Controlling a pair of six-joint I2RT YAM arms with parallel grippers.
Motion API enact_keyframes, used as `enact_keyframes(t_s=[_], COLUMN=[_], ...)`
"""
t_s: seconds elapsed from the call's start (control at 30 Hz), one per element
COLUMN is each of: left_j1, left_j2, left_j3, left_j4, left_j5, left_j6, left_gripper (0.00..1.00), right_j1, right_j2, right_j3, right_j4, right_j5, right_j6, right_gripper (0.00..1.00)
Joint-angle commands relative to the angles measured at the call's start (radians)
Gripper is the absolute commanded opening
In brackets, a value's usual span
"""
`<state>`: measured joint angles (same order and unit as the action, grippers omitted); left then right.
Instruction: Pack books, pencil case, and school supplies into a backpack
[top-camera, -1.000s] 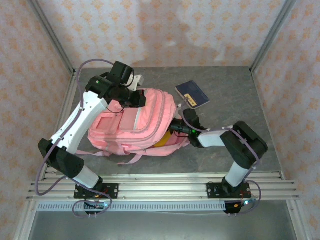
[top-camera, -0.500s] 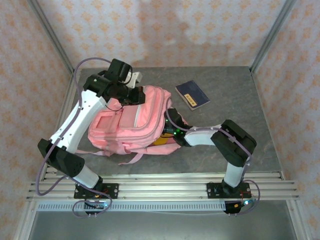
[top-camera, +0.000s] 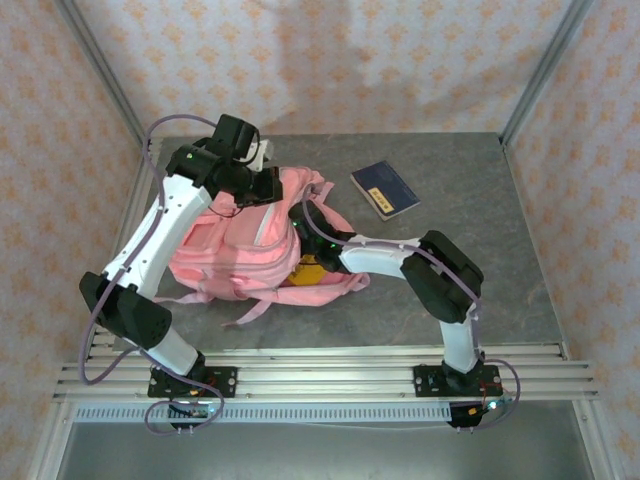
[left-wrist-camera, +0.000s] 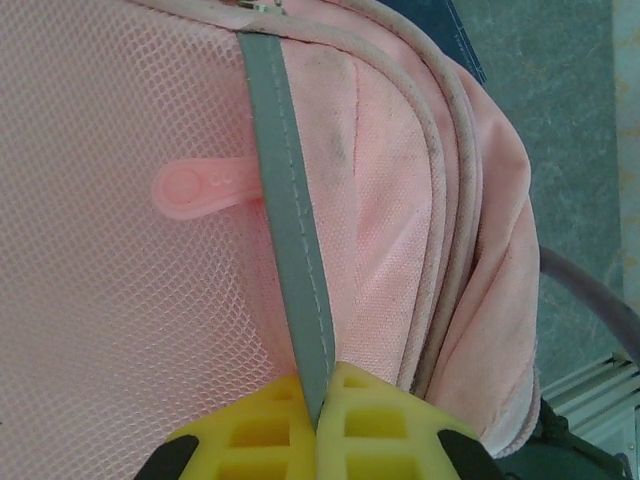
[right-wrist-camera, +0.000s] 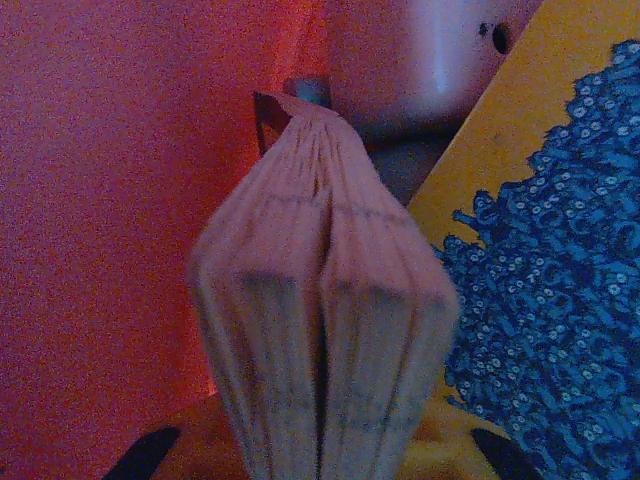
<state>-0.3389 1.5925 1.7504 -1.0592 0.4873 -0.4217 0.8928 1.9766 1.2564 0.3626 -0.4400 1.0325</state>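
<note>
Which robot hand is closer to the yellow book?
Right. The right gripper is inside the backpack with the yellow book right beside it. The left gripper pinches a grey strip on the backpack's outside.

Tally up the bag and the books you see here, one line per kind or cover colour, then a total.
Pink fabric backpack: 1
Navy book with yellow label: 1
Yellow book with blue cartoon cover: 1
Book seen page-edge on, cover colour hidden: 1
Total: 4

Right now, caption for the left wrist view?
Left gripper shut on the grey strip of the pink backpack, mesh pocket alongside.
</note>
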Motion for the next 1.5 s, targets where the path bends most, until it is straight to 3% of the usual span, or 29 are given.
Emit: enact_keyframes(t_s=[0.0, 0.07, 0.13, 0.3, 0.5, 0.97, 1.47], left_j1=[-0.070, -0.072, -0.072, -0.043, 0.023, 0.066, 0.093], left_j2=[-0.023, -0.022, -0.025, -0.054, -0.106, -0.124, -0.132], left_j3=[0.031, 0.022, 0.019, 0.004, -0.066, -0.102, -0.121], left_j4=[0.260, 0.272, 0.270, 0.252, 0.265, 0.266, 0.278], left_j5=[0.213, 0.211, 0.200, 0.189, 0.192, 0.191, 0.194], left_j6=[-0.046, -0.055, -0.054, -0.044, -0.047, -0.048, -0.066], left_gripper=[0.00, 0.00, 0.00, 0.00, 0.00, 0.00, 0.00], right_j1=[0.044, 0.043, 0.043, 0.009, -0.034, -0.061, -0.132], right_j2=[0.079, 0.100, 0.101, 0.031, -0.050, -0.155, -0.294], right_j3=[0.027, 0.036, 0.021, -0.120, -0.246, -0.383, -0.578], right_j4=[-0.040, 0.027, 0.107, 0.335, 0.451, 0.454, 0.543], right_j5=[0.035, 0.007, -0.016, -0.034, -0.067, -0.138, -0.187], right_j6=[0.037, 0.064, 0.086, 0.126, 0.120, 0.032, 0.010], right_gripper=[0.29, 0.43, 0.51, 0.62, 0.74, 0.84, 0.85])
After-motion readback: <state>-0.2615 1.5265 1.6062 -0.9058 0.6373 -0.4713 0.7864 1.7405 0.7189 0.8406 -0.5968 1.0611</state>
